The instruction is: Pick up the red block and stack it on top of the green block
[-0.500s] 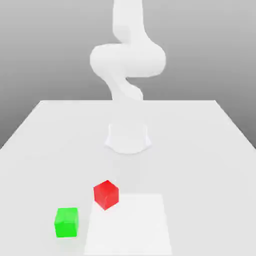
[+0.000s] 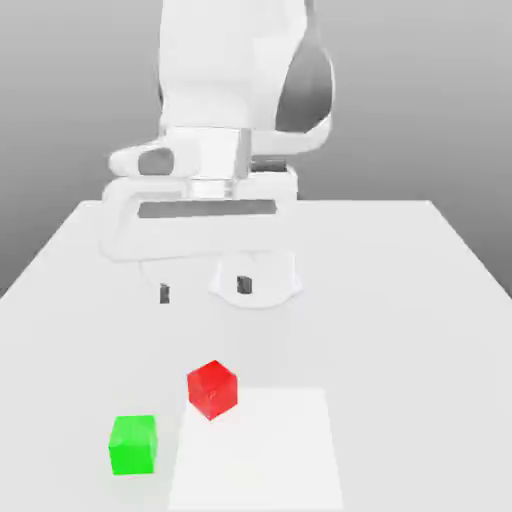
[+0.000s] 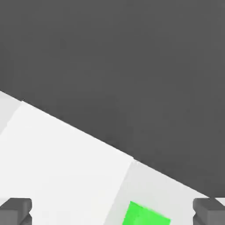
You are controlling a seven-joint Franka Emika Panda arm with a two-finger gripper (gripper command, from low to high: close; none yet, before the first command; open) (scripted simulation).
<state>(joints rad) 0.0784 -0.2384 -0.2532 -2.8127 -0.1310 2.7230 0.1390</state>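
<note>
Above the table (image 2: 420, 290), the gripper (image 2: 202, 292) has swung down into the exterior view; half a second ago the arm stood upright. Both blocks unmoved. White tabletop, brighter square patch (image 2: 270, 450), grey backdrop. Jaws spread wide, holding nothing, touching nothing. Red block (image 2: 212, 389) at the patch's corner; green block (image 2: 133, 444) just beside it, toward the exterior view's left.
</note>
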